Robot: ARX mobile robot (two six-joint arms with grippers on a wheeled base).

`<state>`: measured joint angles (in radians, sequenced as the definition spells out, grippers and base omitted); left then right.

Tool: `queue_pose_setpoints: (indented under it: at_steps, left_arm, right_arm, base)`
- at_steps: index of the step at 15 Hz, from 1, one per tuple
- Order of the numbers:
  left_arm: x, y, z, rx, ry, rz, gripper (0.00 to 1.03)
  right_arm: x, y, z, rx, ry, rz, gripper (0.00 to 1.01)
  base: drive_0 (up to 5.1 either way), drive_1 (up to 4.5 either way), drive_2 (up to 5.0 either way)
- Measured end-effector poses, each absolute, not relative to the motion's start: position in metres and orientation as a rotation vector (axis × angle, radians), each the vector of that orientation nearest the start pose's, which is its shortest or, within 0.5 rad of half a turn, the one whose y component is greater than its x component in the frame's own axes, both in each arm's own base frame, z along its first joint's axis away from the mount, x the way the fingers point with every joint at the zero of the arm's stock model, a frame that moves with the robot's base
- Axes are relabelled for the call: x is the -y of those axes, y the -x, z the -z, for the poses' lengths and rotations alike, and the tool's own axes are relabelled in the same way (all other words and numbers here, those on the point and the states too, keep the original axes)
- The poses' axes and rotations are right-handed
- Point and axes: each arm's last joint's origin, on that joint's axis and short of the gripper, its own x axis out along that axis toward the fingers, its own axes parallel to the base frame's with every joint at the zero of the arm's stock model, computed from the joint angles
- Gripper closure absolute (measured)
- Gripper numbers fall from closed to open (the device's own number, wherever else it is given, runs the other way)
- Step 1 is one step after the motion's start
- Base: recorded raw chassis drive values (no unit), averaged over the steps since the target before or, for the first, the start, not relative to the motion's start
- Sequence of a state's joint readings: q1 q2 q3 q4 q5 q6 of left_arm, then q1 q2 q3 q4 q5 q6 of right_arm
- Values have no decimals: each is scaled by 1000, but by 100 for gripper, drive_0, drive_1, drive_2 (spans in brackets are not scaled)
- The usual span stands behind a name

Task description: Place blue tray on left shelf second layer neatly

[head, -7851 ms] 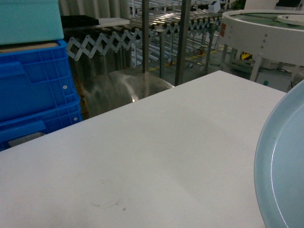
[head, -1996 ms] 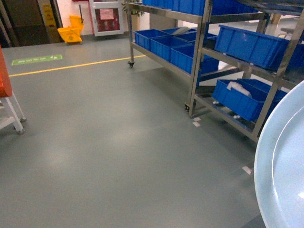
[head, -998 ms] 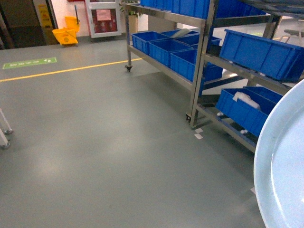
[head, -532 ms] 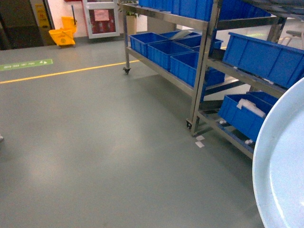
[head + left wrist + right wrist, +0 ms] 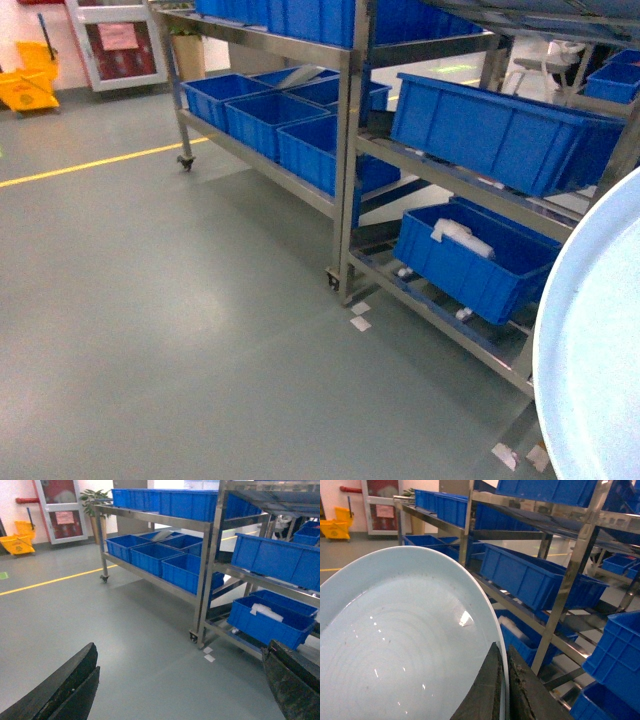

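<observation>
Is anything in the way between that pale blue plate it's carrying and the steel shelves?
Only open floor lies between the blue tray in the right pincer and the shelf. But the tiers in view already hold dark blue bins, which may crowd the spot.

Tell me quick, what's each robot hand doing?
Left gripper: open, holding nothing.
Right gripper: shut on the rim of the blue tray.
</observation>
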<state>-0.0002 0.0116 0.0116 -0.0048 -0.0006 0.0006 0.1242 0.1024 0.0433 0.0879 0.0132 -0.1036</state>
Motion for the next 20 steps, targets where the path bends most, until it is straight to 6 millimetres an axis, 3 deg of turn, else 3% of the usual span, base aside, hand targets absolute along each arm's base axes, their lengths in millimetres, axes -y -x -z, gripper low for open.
queue_pose_setpoints:
  at_steps: [13, 20]
  left_arm:
    - [0, -98, -166, -4, -1, 1, 5]
    - [0, -98, -166, -4, -1, 0, 5]
  right_arm:
    - [-12, -101, -179, 36, 101, -109, 99]
    - [-12, -101, -179, 36, 101, -108, 99]
  base:
    - [-157, 257, -570]
    - [-166, -135, -198]
